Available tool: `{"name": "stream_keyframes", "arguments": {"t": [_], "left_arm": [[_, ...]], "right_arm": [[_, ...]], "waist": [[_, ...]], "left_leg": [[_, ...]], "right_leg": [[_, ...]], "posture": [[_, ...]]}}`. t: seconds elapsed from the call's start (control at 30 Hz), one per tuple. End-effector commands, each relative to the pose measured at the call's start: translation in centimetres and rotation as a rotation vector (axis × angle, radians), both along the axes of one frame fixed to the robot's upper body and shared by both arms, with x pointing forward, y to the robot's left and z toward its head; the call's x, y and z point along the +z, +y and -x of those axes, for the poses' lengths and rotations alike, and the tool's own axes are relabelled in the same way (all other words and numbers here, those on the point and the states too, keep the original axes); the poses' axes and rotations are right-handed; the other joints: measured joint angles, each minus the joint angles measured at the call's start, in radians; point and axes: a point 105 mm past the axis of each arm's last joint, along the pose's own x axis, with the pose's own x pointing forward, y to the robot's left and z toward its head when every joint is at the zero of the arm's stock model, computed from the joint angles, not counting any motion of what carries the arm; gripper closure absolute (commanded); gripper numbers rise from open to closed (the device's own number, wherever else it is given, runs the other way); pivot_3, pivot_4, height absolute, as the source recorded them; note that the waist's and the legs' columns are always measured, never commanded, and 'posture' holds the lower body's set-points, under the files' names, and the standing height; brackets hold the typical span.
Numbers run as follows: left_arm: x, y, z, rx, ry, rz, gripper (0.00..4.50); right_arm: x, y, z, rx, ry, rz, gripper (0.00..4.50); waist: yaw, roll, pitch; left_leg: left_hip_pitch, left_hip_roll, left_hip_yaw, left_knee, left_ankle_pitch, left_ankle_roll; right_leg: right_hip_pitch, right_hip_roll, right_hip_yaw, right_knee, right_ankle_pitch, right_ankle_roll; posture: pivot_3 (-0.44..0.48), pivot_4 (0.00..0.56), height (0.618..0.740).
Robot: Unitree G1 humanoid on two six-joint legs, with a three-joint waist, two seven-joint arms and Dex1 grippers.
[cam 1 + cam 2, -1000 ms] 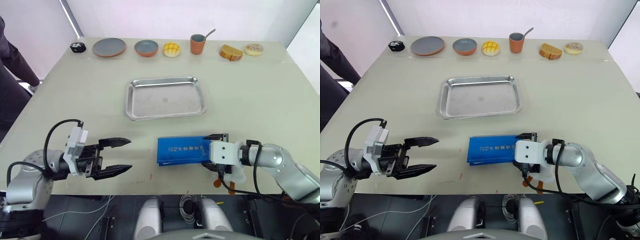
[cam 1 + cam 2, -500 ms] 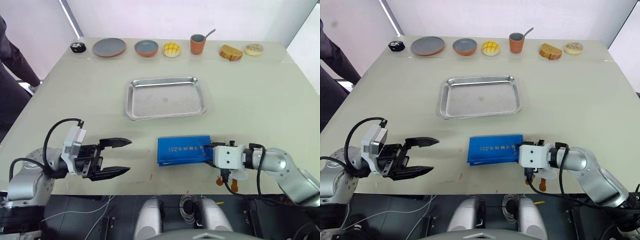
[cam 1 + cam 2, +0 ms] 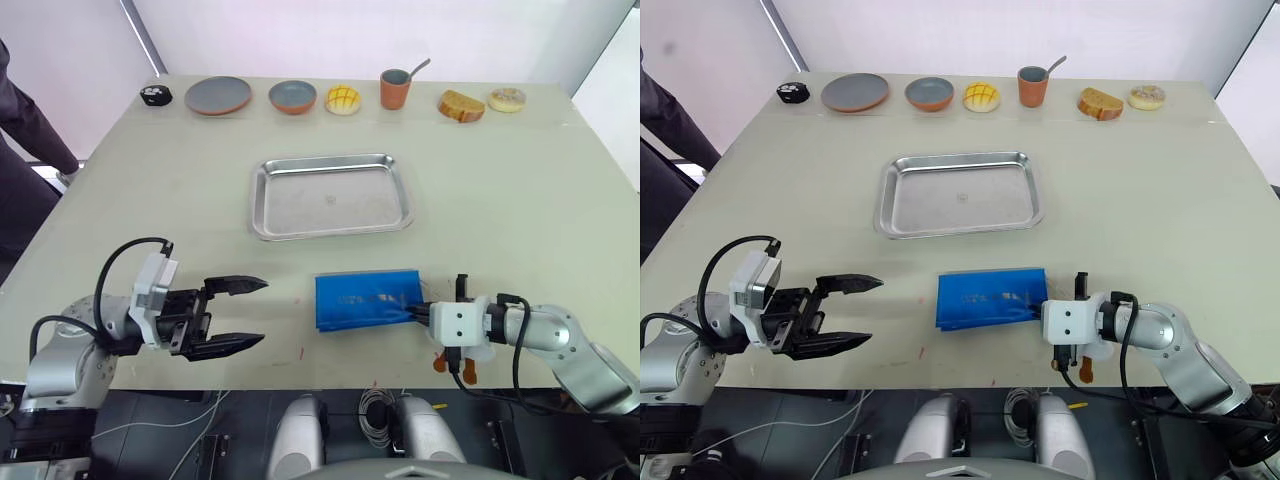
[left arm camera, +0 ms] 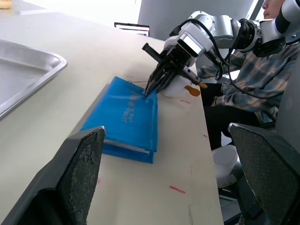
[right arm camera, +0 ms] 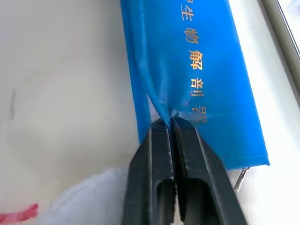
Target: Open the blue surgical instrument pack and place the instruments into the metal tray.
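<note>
The blue surgical instrument pack lies flat near the table's front edge, just in front of the metal tray. The tray holds nothing. My right gripper is shut on the pack's right edge, and a thin fold of blue film is pinched between its fingertips. In the head view the right gripper sits low at that edge. My left gripper hovers open to the left of the pack, a short gap away and pointing toward it. The instruments are hidden inside the pack.
Along the far edge stand a black object, two grey plates, a yellow bun, an orange cup, bread and a donut. A white toy with orange feet sits under my right wrist. A person sits nearby.
My right gripper has gone from open to shut on the pack's right edge and pulled slightly back to the right. The pack's right end is now creased. The left gripper barely moved.
</note>
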Motion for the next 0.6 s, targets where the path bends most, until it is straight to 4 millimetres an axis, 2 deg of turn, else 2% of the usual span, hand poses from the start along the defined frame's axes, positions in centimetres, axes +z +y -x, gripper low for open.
{"name": "stream_keyframes", "arguments": {"t": [0.03,0.17,0.33,0.6], "left_arm": [[0.7,-0.5,0.2,-0.034,-0.045,0.016,0.0],[0.9,-0.6,-0.2,-0.005,-0.054,0.035,0.0],[0.6,-0.5,-1.1,0.068,-0.078,0.046,0.0],[1.0,-1.2,-1.9,0.087,-0.146,0.027,0.0]], "right_arm": [[0.2,-0.9,-0.6,-0.031,0.002,0.001,4.46],[1.9,-0.4,-0.2,-0.005,0.057,-0.073,4.46],[5.8,0.1,0.1,0.032,0.281,-0.234,4.46],[8.7,-0.8,-0.7,0.028,0.685,-0.279,4.46]], "waist": [[0.0,0.0,0.0],[0.001,0.0,0.0],[0.002,0.0,0.0],[0.0,0.001,0.001]], "left_leg": [[0.0,0.0,0.0,0.0,0.0,0.0],[0.0,0.0,0.0,0.0,0.0,0.0],[0.0,0.0,0.0,0.0,0.0,0.0],[0.0,0.0,-0.001,0.0,0.0,0.0]], "right_leg": [[0.0,0.0,0.0,0.0,0.0,0.0],[0.0,0.0,0.0,0.0,0.0,0.0],[0.0,0.0,0.001,0.0,0.0,0.0],[0.0,0.0,0.0,0.001,0.0,0.0]], "posture": [[0.0,0.15,0.74],[0.0,0.15,0.74],[0.0,0.15,0.74],[0.0,0.15,0.74]]}}
